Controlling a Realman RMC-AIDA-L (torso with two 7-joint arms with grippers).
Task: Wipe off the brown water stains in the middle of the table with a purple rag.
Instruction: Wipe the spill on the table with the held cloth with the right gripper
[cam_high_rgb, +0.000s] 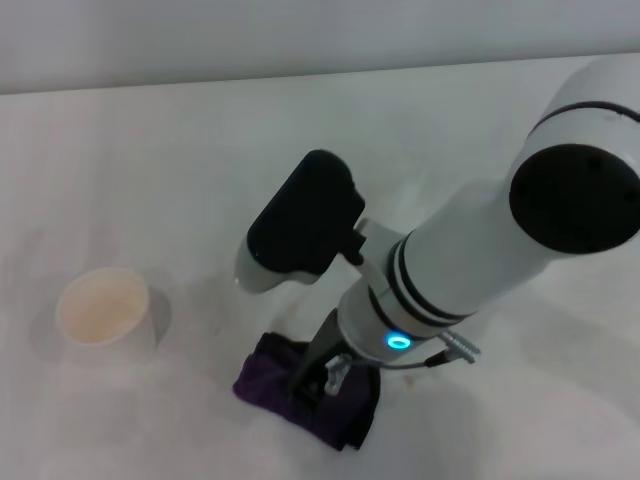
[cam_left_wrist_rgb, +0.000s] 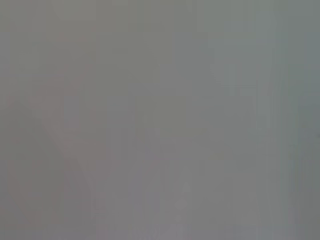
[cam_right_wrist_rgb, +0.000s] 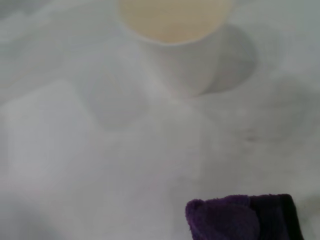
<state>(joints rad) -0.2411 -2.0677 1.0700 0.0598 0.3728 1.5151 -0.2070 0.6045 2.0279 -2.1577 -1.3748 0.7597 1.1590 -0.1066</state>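
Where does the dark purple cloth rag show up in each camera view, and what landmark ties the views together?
Head view: the dark purple cloth rag lies low in the middle on the white table, under the right gripper.
Left wrist view: not in it; only a blank grey field.
Right wrist view: the rag sits at the bottom edge, right of centre.
Shared landmark: the white paper cup, seen in the head and right wrist views.

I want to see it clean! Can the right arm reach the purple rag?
Probably yes. The right gripper is already down on the purple rag on the table, and nothing lies between them. The cup stands well off to the side.
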